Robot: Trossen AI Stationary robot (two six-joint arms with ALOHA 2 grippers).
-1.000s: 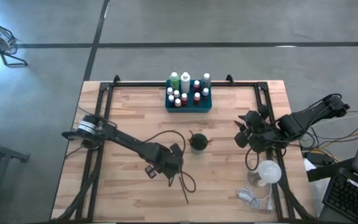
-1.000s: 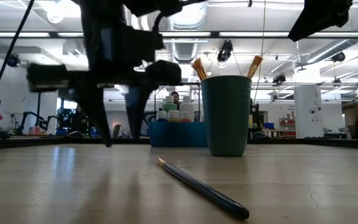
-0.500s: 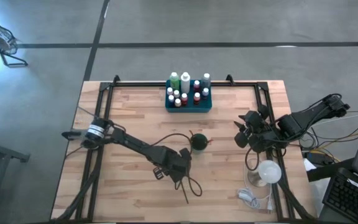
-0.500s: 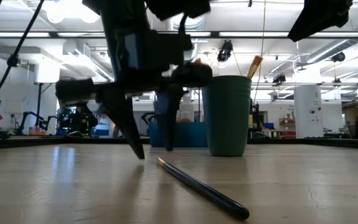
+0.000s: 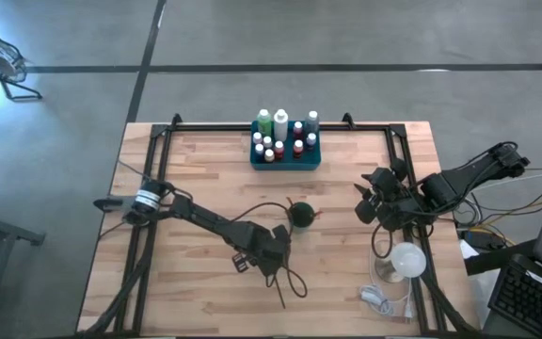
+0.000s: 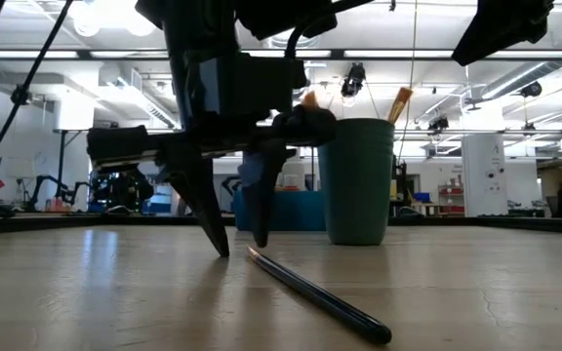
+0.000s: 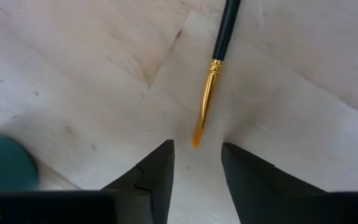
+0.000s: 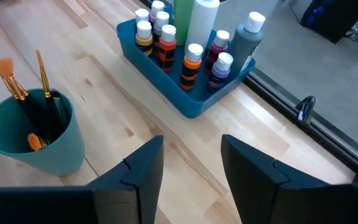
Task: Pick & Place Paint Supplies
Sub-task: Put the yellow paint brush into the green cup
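A thin paintbrush [image 7: 211,79] with a dark handle, gold ferrule and orange bristles lies flat on the wooden table, also visible in the low view [image 6: 320,297] and in the high view [image 5: 279,294]. My left gripper [image 7: 196,167] is open and low over the table [image 6: 237,244], its fingers on either side of the bristle tip without touching it. The dark green cup [image 5: 300,216] holds other brushes [image 8: 17,87]. White-capped bottles [image 8: 188,53] stand in the teal tray [image 5: 286,160]. My right gripper [image 8: 191,177] is open, raised to the right of the cup.
A white round object [image 5: 406,260] and loose cables [image 5: 376,298] lie near the table's right near corner. A black cable from the left arm loops over the table [image 5: 297,282] beside the brush. Metal rails [image 5: 149,188] run along the table's sides.
My left gripper has moved toward the table's right and near edges and come down close to the table at the brush's bristle end, staying open. The brush has not moved. The right arm has kept still.
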